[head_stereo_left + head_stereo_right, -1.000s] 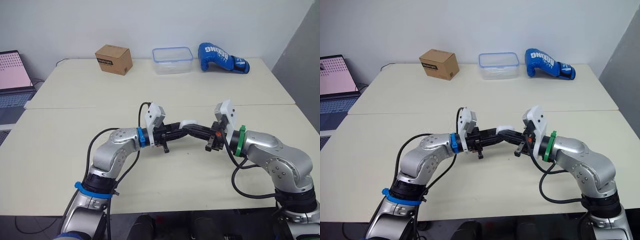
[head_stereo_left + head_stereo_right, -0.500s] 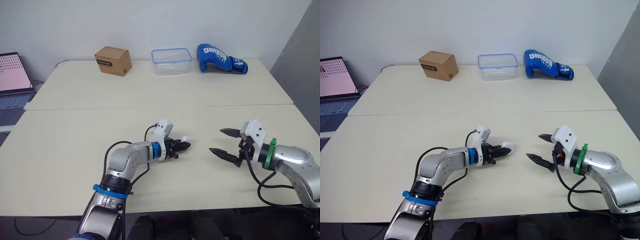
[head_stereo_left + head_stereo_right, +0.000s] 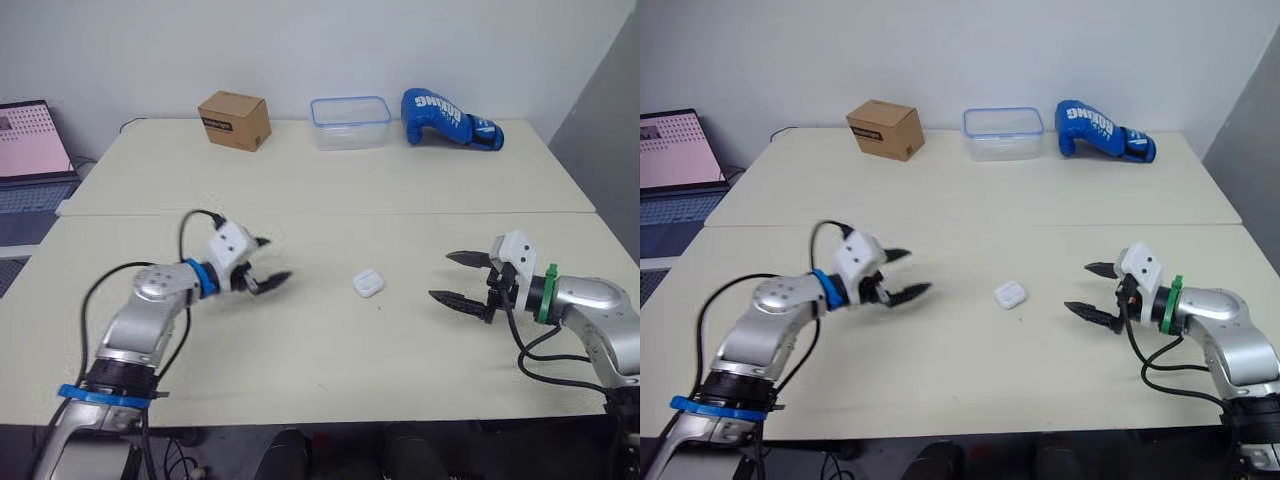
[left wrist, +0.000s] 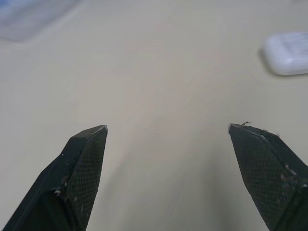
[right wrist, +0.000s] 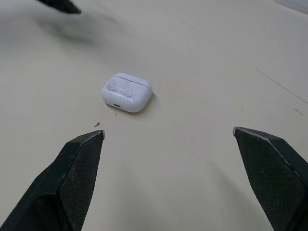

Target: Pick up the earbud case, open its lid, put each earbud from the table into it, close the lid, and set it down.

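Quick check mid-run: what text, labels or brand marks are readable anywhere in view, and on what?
"BOXING": white letters on the blue boxing glove.
On the cardboard box: a dark label strip, print too small to read.
On the laptop screen: a pink grid, nothing readable.
On the earbud case: no marking visible.

You can read white block lettering on the blue boxing glove (image 3: 450,118), apparently "BOXING". The dark printed label on the cardboard box (image 3: 235,120) is too small to read.
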Controlling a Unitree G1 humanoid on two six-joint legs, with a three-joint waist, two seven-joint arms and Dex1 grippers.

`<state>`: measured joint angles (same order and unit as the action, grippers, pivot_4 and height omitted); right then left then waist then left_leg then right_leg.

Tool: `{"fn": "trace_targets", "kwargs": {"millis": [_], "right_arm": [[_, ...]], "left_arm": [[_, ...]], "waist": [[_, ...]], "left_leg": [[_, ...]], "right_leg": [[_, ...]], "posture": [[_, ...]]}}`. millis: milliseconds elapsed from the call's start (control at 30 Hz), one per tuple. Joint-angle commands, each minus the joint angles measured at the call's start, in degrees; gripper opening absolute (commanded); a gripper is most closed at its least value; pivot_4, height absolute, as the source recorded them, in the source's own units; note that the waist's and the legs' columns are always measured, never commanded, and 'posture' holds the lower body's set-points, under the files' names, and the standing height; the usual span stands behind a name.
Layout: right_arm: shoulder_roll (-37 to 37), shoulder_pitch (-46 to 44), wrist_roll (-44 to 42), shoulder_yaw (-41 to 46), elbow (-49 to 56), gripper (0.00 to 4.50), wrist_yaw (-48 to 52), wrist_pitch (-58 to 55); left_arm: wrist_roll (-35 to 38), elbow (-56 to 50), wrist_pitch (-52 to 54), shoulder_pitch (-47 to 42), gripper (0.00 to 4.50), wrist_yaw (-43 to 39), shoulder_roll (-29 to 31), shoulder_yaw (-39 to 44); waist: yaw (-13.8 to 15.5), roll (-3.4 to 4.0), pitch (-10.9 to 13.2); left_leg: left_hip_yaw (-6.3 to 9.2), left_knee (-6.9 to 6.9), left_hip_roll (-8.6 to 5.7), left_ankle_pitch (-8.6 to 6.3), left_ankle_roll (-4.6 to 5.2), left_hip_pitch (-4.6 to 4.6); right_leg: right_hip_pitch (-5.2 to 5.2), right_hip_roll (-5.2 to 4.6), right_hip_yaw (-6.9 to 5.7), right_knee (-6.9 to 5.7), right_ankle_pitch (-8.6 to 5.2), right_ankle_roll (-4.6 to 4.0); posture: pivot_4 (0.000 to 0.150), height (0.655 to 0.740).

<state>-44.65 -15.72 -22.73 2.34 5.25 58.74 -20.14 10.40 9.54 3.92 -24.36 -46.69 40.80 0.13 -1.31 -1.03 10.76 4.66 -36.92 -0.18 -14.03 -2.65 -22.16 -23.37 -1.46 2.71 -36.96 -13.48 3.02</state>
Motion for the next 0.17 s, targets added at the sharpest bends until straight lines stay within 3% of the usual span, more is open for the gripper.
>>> {"fn": "trace_targets", "kwargs": {"millis": [33,167], "right_arm": [[-0.4,-1.4,0.4,0.9,-0.9,4.5,1.0,1.8],[0.3,-2.0,1.1,-0.3,-1.2,4.5,1.4,2.2]], "left_arm": [[-1.2,0.1,-4.2,-1.1,4.23,1.6,0.6,2.8],[2.7,-1.6,-0.5,0.3,4.23,-1.8,-0.2,3.5]], "waist": [[0.0,0.0,0.0],[-0.1,0.0,0.0]], "left_leg": [[-0.01,0.0,-0.01,0.0,0.0,0.0],[0.0,-0.01,-0.02,0.0,0.0,0.0]], "right_leg": [[0.0,-0.01,0.01,0.0,0.02,-0.02],[0.0,-0.02,-0.02,-0.04,0.12,-0.18]], "posture": [[0.15,0.74],[0.15,0.74]]}}
